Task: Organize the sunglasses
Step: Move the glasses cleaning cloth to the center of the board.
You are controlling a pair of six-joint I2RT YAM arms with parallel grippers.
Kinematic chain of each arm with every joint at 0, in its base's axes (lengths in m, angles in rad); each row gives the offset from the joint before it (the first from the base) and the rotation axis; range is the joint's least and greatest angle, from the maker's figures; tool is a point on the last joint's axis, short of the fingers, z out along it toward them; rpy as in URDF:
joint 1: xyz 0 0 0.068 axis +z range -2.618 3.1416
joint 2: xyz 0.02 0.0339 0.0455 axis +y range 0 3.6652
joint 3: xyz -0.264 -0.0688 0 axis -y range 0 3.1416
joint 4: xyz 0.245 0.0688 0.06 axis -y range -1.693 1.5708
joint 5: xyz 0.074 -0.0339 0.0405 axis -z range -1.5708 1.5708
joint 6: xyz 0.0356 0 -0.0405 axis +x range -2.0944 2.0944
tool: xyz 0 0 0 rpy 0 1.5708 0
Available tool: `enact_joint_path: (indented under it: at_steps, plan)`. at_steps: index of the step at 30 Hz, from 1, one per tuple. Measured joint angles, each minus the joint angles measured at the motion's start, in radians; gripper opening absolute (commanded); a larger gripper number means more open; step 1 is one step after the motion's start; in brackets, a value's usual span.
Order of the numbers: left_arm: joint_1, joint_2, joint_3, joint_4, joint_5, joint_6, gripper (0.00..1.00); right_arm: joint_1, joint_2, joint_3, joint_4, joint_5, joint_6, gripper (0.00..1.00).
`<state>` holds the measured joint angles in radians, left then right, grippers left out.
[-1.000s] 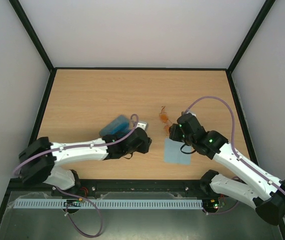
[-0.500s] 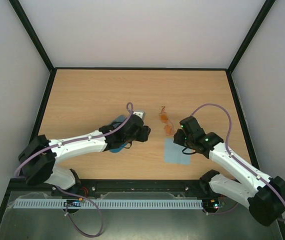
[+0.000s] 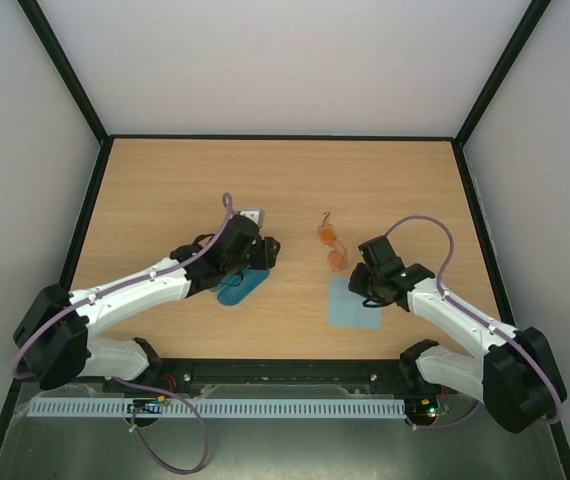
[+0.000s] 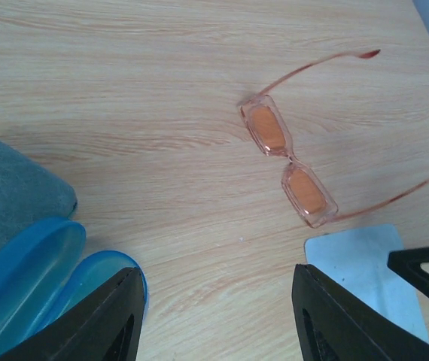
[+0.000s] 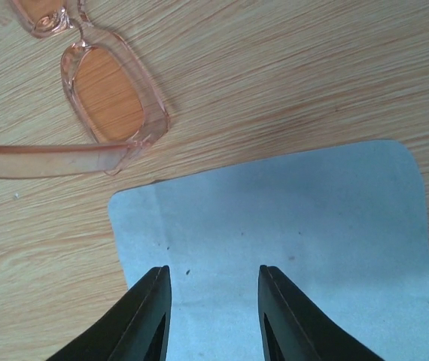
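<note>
Little appears done. The thin-framed sunglasses with orange translucent lenses (image 4: 286, 162) are found lying unfolded on the wooden table (image 3: 165, 190), just beside the pale blue square cloth (image 5: 290, 241). The oblong blue case (image 4: 41, 278) is open, seemingly empty. The left hand (image 4: 218, 316) is spread wide and empty. The right hand (image 5: 214, 316) is held narrower over the cloth, gripping nothing.

In the top view the left arm (image 3: 150, 285) covers most of the blue case (image 3: 237, 291). The left wrist view cuts that case off at its left and bottom edges, the grey-green thing (image 4: 11, 192) at the left edge, and 1 temple of the orange sunglasses (image 4: 290, 159) at the right edge. The right wrist view shows only 1 lens whole; the pale blue cloth (image 5: 297, 241) runs past its bottom edge.
</note>
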<state>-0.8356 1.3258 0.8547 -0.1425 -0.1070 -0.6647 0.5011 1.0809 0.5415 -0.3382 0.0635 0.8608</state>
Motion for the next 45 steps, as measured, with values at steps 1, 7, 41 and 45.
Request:
enact_joint_path:
  at_steps: [1,7,41,45]
  plan:
    - [0.001,-0.009,-0.005,0.001,0.002,0.0,0.57,-0.003,0.003,0.0,0.002,0.001,0.0,0.33]
    - [0.006,-0.013,-0.018,0.002,0.025,0.003,0.57,-0.01,0.068,0.0,0.031,0.017,-0.005,0.31]
    - [0.034,-0.052,-0.089,0.024,0.047,0.003,0.57,0.163,0.335,0.141,0.131,0.113,-0.128,0.28]
    - [0.034,-0.055,-0.089,0.024,0.046,0.003,0.57,0.174,0.376,0.158,0.149,0.119,-0.146,0.28]
